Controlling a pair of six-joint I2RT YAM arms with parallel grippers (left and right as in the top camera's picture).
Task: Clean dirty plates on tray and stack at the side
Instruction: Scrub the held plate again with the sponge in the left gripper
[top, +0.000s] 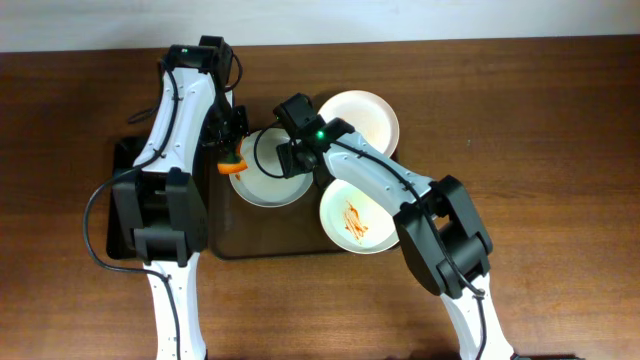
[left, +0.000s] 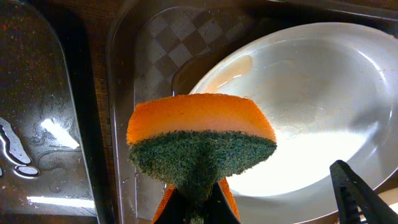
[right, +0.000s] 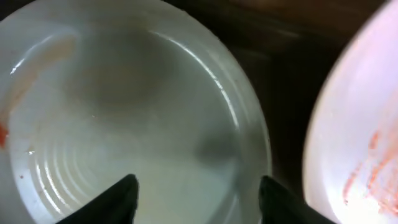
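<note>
While the plate (top: 270, 185) lies on the tray's (top: 260, 235) left half, toward the desk's far edge, the left claw (top: 232, 150) pinches a sponge (top: 233, 162) over its left rim; the right claw (top: 298, 160) hangs spread above it. Stained plate (top: 357, 215) just right.

A brown wooden desk (top: 560, 120) is carrying everything, its grain running sideways. A pale strip (top: 400, 15) is showing beyond its far edge. A black speckled tray (left: 37, 93) is lying at left, water drops glistening on it.

The sponge (left: 200, 134) crowds the centre plate (top: 262, 187) on its left rim; the spread right gripper (right: 194, 186) hangs over it; far plate (top: 372, 115) and smeared plate (top: 358, 222) flank the right (bare table (top: 540, 130) beyond).
</note>
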